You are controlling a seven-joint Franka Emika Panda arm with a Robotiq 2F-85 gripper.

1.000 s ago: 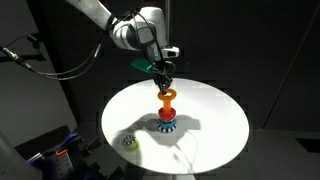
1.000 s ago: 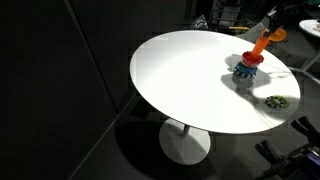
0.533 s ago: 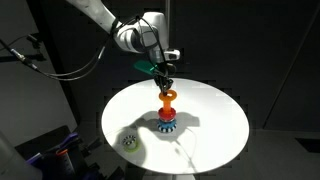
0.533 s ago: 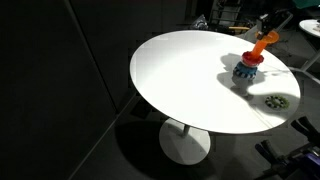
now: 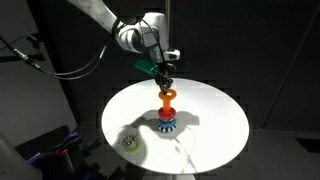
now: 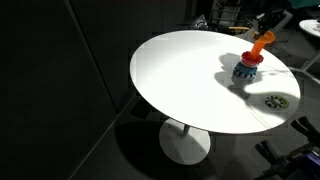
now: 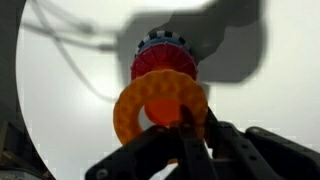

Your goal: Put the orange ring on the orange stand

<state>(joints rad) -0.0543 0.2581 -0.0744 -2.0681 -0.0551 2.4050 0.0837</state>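
Observation:
My gripper (image 5: 164, 82) is shut on the orange ring (image 5: 168, 96) and holds it by its rim just above the orange stand (image 5: 167, 110). The stand is on the round white table (image 5: 215, 130), with a red ring (image 5: 167, 114) and a blue toothed ring (image 5: 167, 124) around its foot. In the wrist view the orange ring (image 7: 160, 100) hangs in front of my fingers (image 7: 185, 125), with the stand's top (image 7: 165, 112) showing through its hole and the red ring (image 7: 163, 62) behind. In an exterior view the ring (image 6: 262, 41) is above the rings' stack (image 6: 246, 70).
A small pale greenish object with dark specks (image 5: 129, 142) lies near the table's edge; it also shows in an exterior view (image 6: 276, 101). Dark clutter and cables surround the table. The table stands on a white pedestal (image 6: 185, 140).
The gripper with the orange ring has shifted only slightly over the stand; nothing else has moved.

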